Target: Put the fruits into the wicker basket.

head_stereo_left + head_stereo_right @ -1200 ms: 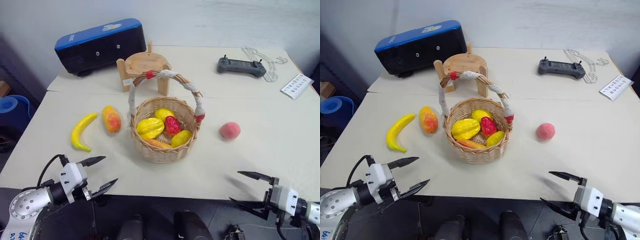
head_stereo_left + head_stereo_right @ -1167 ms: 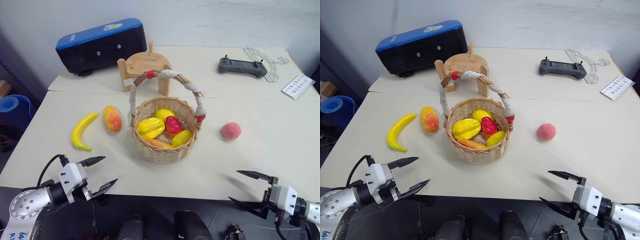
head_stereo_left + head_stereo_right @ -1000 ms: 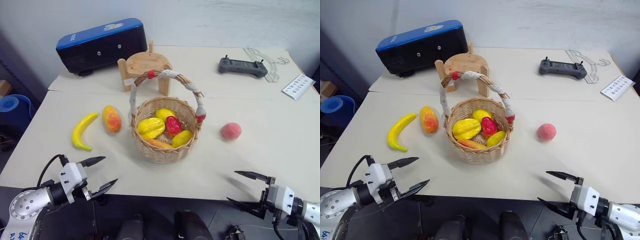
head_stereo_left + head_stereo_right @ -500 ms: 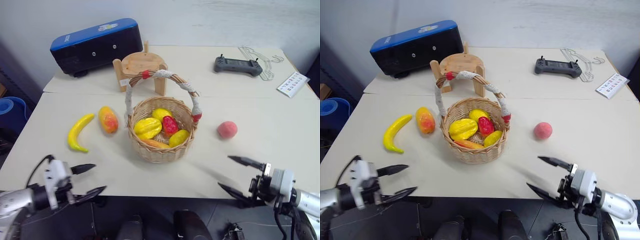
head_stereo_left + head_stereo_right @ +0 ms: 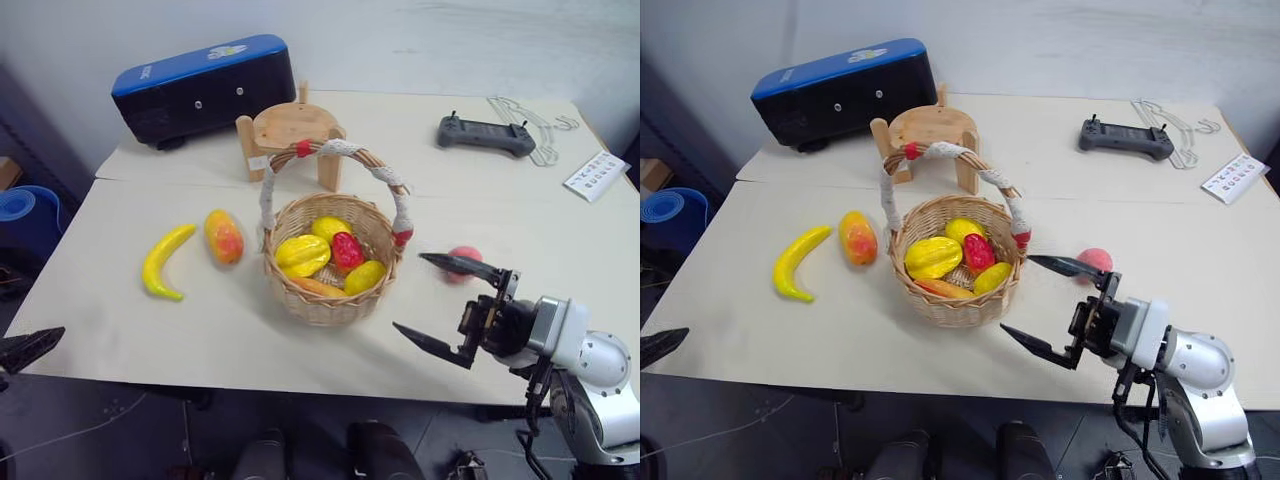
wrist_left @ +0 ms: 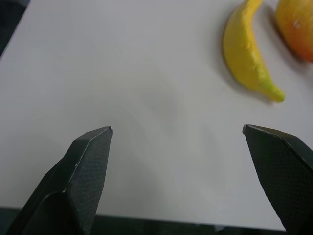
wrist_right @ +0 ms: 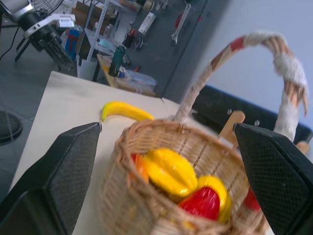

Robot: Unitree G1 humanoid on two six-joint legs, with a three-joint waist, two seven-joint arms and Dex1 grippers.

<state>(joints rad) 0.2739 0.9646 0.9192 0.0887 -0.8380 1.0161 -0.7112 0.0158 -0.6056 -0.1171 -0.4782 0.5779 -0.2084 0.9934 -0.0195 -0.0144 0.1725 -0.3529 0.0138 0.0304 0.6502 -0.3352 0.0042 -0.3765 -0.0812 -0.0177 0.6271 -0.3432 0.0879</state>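
- Far left edge of the left eye frame: left gripper [image 6: 177,132] shows as one black tip; in its wrist view the fingers [image 6: 85,166] are spread wide with nothing between them, over bare desk [image 5: 560,240].
- Left of centre: banana [image 5: 165,262] and mango [image 5: 223,236] lie on the desk just beside each other, both outside the wicker basket [image 5: 330,300].
- Centre: basket sits upright and already holds several yellow and red fruits; the arched handle spans its top.
- Right of centre: right gripper [image 5: 448,310] hangs beside the basket's right wall, fingers wide apart and empty, pointing at the basket.
- Right: peach [image 5: 463,253] is on the desk, partly hidden behind the upper right finger; much of the pink still shows.
- Risk: right fingers are close to the basket wall and handle. My read is that a sweep toward the peach could clip or shove the basket.
- Risk: the peach is round, so an off-centre pinch would likely roll it away.
- Hard to tell: whether the finger touches the peach or sits above it.
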